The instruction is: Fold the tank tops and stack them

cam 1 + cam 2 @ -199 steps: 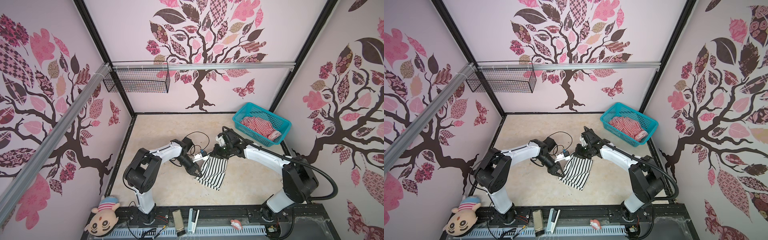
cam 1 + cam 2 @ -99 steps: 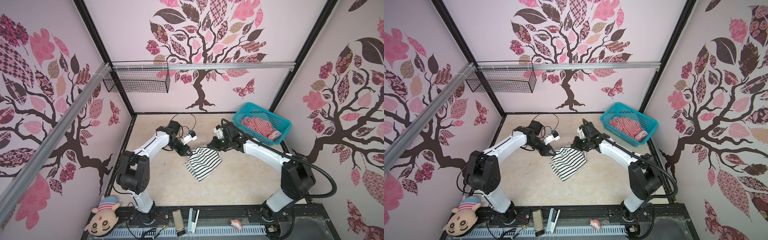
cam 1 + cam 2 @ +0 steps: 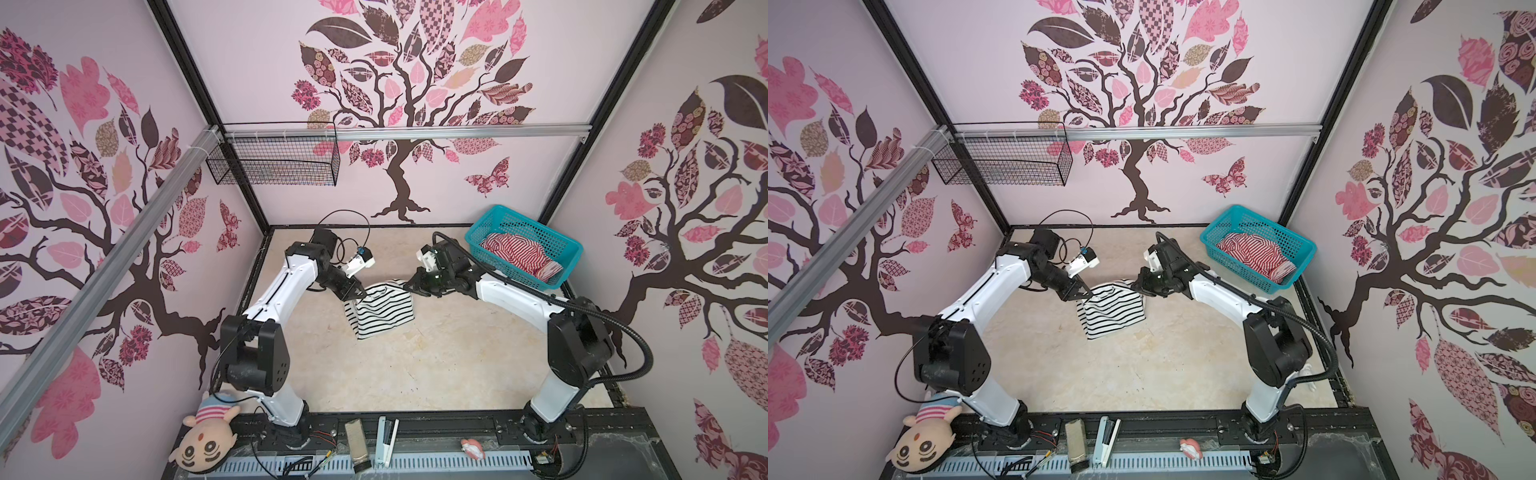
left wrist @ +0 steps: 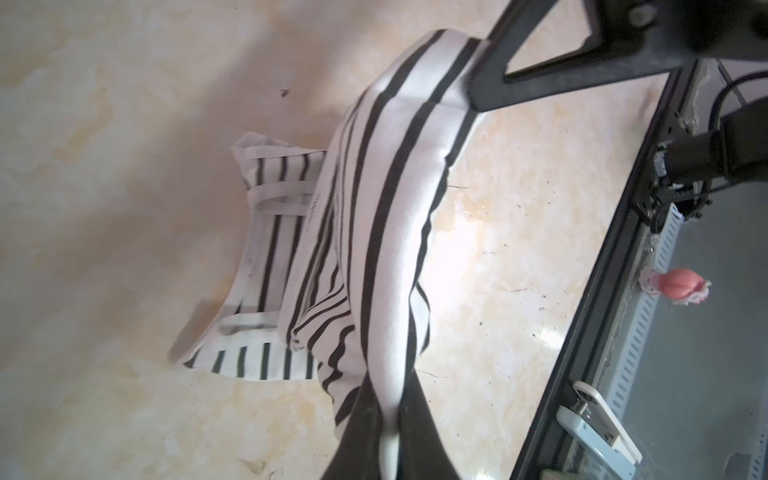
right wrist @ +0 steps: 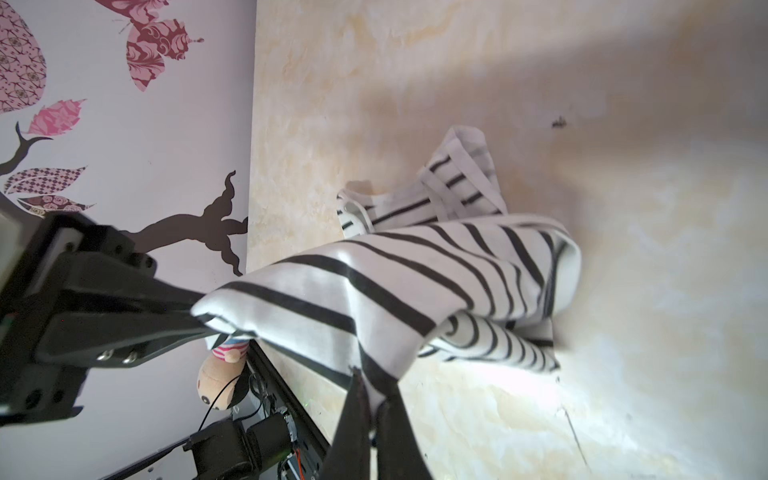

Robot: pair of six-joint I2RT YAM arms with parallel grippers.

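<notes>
At table (image 3: pixel 415 374) centre, the black-and-white tank top (image 3: pixel 380 311) is draping, far edge lifted. The left gripper (image 3: pixel 358 293) is clamping its ten o'clock corner, the right gripper (image 3: pixel 409 286) its two o'clock corner. A fold seems under way; next, both likely need to carry that edge across evenly. Farther, at two o'clock, the red-and-white tank top (image 3: pixel 517 257) is lying in a teal basket (image 3: pixel 538 227).
</notes>
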